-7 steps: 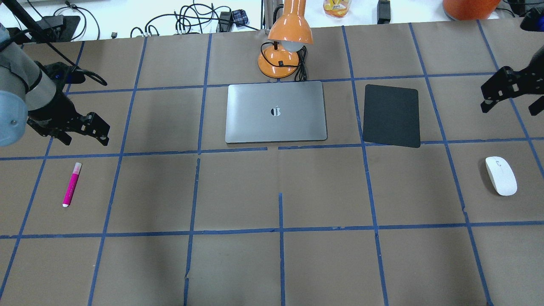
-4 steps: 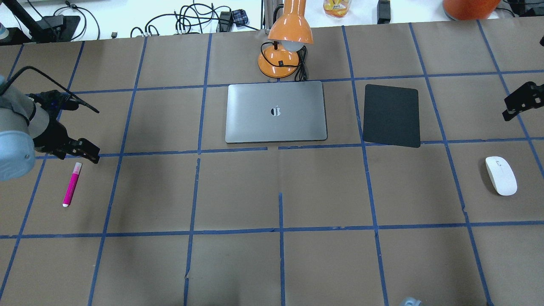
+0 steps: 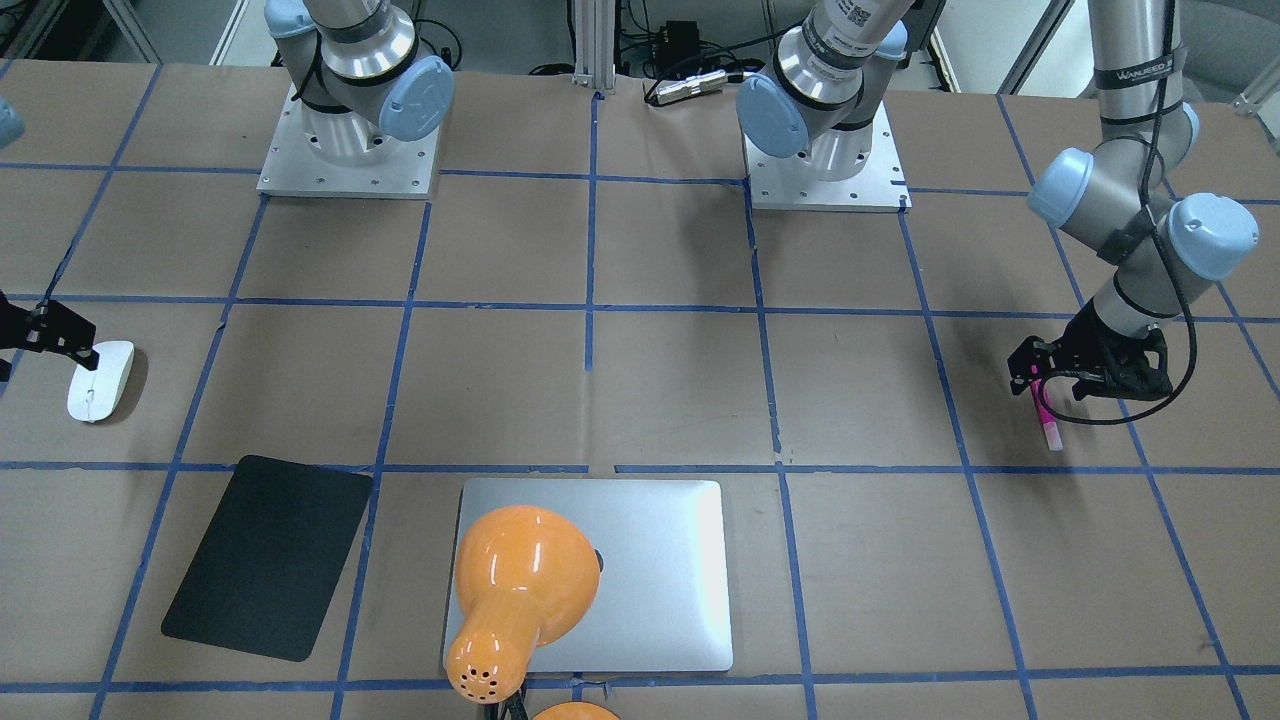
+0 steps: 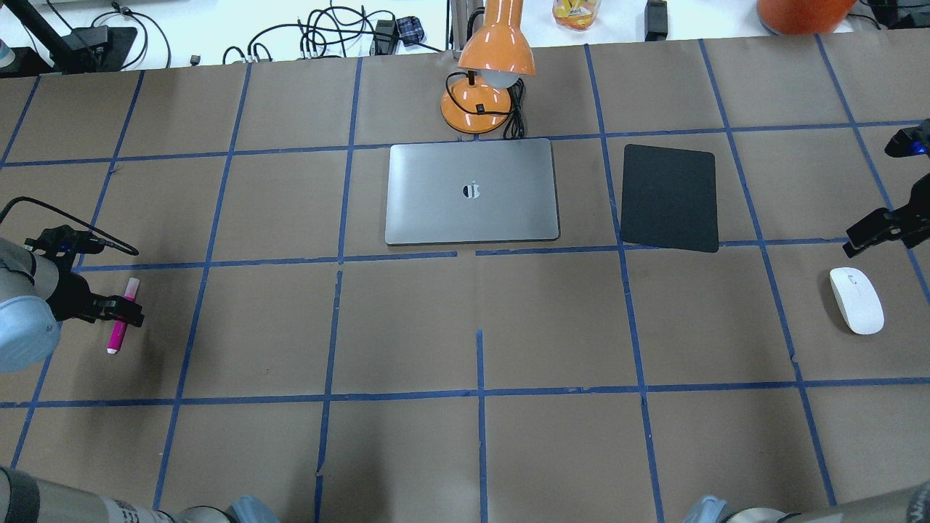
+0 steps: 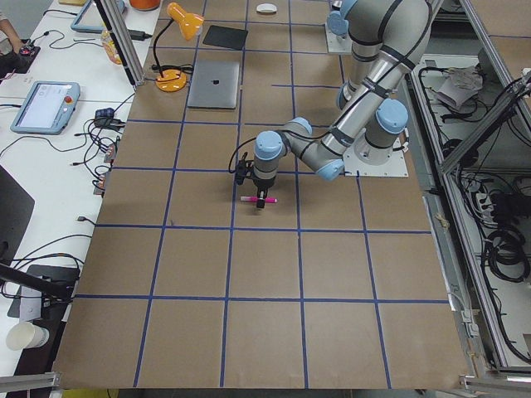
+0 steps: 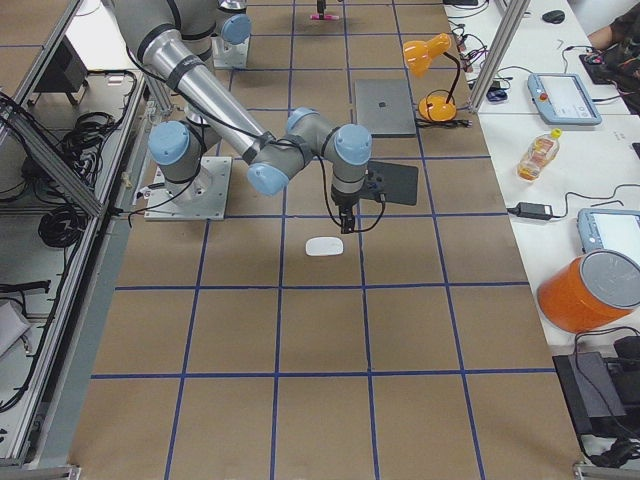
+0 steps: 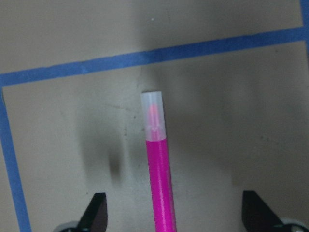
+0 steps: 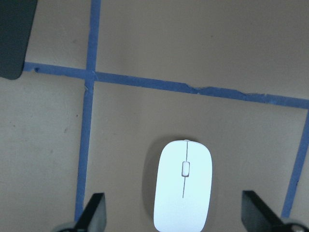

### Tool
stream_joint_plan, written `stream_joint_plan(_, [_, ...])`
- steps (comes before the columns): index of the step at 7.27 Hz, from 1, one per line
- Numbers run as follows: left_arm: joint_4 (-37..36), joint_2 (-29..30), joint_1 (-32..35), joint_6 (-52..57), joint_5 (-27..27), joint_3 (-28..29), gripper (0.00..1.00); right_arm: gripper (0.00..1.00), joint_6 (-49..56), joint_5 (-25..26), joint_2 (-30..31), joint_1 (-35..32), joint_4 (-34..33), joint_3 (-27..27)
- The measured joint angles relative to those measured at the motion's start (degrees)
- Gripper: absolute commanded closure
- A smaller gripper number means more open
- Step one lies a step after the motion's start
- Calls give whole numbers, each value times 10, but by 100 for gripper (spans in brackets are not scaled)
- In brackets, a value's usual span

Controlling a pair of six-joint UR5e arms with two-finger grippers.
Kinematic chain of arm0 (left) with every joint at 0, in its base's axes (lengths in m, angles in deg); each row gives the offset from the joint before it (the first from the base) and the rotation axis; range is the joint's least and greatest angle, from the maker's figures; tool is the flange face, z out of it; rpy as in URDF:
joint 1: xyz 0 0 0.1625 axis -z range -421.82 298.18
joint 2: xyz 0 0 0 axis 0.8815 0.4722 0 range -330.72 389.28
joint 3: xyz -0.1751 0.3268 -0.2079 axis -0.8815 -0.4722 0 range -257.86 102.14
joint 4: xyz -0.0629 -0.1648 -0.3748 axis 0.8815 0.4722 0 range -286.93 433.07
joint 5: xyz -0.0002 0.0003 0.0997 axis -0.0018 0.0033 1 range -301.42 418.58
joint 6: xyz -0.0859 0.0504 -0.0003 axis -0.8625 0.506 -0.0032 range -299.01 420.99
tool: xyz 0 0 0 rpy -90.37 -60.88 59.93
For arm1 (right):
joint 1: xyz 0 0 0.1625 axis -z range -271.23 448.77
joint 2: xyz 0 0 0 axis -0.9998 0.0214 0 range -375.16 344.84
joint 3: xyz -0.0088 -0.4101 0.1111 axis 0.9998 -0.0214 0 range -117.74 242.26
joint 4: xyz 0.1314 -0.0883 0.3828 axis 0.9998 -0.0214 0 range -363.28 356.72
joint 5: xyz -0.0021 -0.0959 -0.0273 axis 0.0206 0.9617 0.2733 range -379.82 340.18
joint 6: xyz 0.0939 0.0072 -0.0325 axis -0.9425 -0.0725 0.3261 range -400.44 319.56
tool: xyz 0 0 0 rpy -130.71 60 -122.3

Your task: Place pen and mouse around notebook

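The magenta pen lies flat at the table's left side. My left gripper is low over it and open. In the left wrist view the pen runs up between the two spread fingertips without touching them. The white mouse rests at the far right. My right gripper hovers just behind it, open, and the right wrist view shows the mouse centred between the fingers. The silver notebook lies closed at the middle back.
An orange desk lamp stands right behind the notebook, and its shade overhangs the notebook in the front-facing view. A black mat lies to the notebook's right. Blue tape lines grid the brown table.
My left gripper has come forward and down from behind the pen to straddle it. My right gripper has also moved forward, from the back right to just behind the mouse.
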State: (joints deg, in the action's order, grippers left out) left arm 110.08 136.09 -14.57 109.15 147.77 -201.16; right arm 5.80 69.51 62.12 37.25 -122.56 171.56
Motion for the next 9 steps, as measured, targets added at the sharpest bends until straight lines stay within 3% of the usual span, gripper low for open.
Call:
stream_joint_plan(1, [-2, 3, 0, -6, 0, 0, 100, 0, -1, 1, -18, 5, -10, 3])
stream_joint_plan(5, [5, -3, 2, -49, 0, -8, 100, 0, -55, 22, -65, 8, -30, 6])
stream_joint_plan(7, [24, -38, 24, -144, -2, -28, 100, 0, -66, 41, -78, 8, -30, 6])
stream_joint_plan(9, [59, -72, 107, -329, -3, -31, 100, 0, -67, 51, -83, 8, -27, 8])
